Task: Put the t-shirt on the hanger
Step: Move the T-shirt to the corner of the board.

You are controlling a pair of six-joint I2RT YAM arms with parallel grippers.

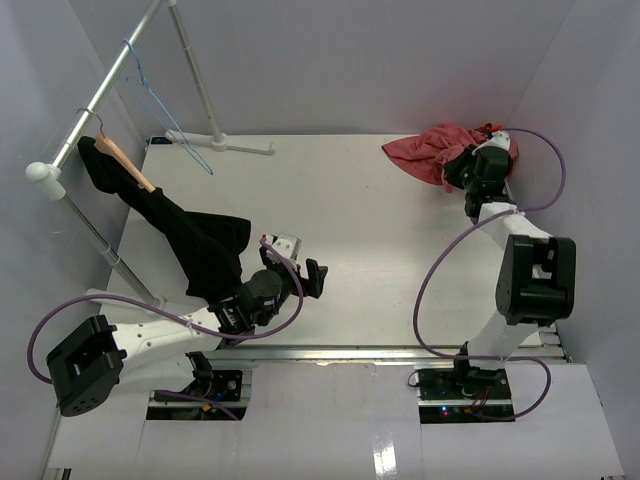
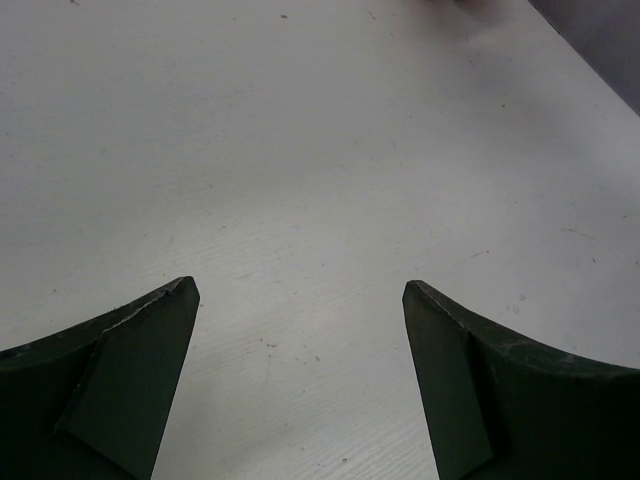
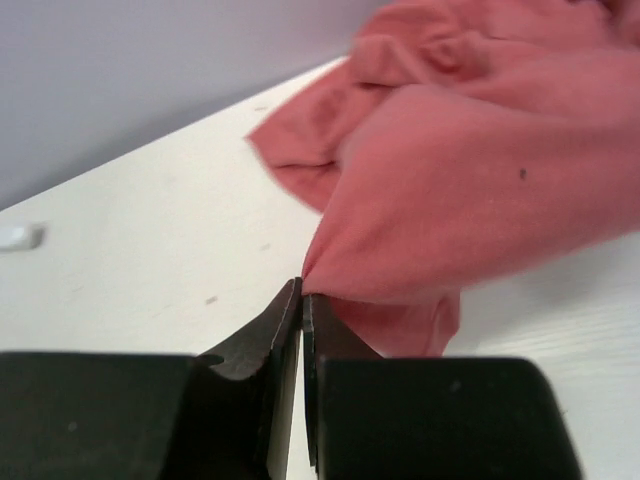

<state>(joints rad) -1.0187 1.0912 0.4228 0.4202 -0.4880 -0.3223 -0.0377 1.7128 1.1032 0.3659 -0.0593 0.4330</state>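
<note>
At the far left, about 10 o'clock from the middle of the worktop (image 1: 360,220), a metal rail (image 1: 100,95) carried the light-blue wire hanger (image 1: 175,125), bare, its hook over the bar. Just toward 7 o'clock along the same rail, a tan wooden hanger (image 1: 125,162) held a black garment (image 1: 200,245), which trailed down over the worktop's near-left part. Beside the garment's lower end, at roughly 7 o'clock, the left gripper (image 2: 300,290) was held well above bare white surface, its fingers (image 2: 130,370) spread wide with nothing between them. Well apart, in the far-right corner at about 1 o'clock, the salmon-red t-shirt (image 1: 435,150) lay crumpled in a heap on the worktop. The right gripper (image 3: 302,290) met it from the 3 o'clock side; in the wrist view its fingers (image 3: 265,340) were pressed narrowly together, pinching a fold at the edge of the t-shirt (image 3: 470,190) well above the surface.
</note>
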